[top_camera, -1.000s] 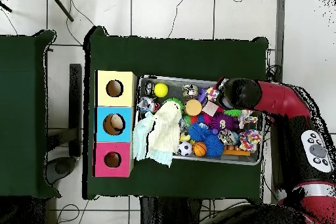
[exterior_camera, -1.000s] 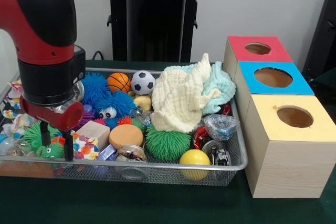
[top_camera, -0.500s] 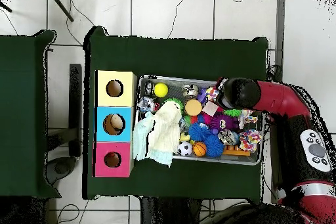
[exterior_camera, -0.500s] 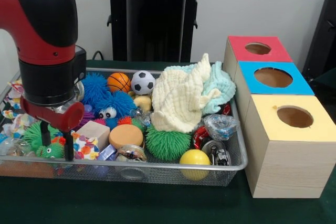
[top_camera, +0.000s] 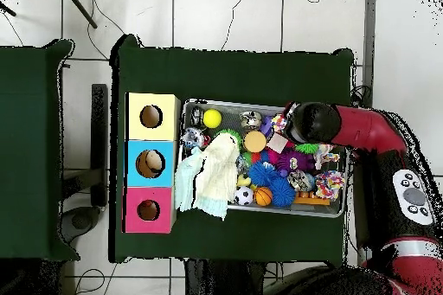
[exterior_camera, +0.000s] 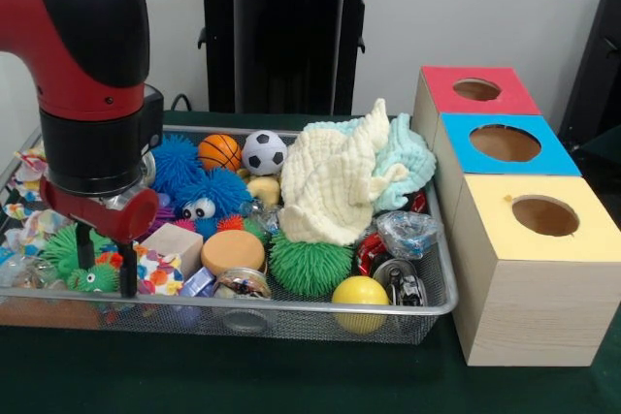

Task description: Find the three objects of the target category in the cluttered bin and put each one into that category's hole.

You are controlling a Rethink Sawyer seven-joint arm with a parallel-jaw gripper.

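The gripper [exterior_camera: 101,269] hangs inside the wire basket [exterior_camera: 291,312], fingers spread apart around a green spiky ball [exterior_camera: 92,278].

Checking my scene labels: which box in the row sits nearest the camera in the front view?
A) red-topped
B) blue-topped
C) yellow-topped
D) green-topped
C: the yellow-topped box stands at the front of the row, with the blue-topped box behind it and the red-topped box farthest back.

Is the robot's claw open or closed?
Open: the gripper has two black fingers apart, hanging over the bin.
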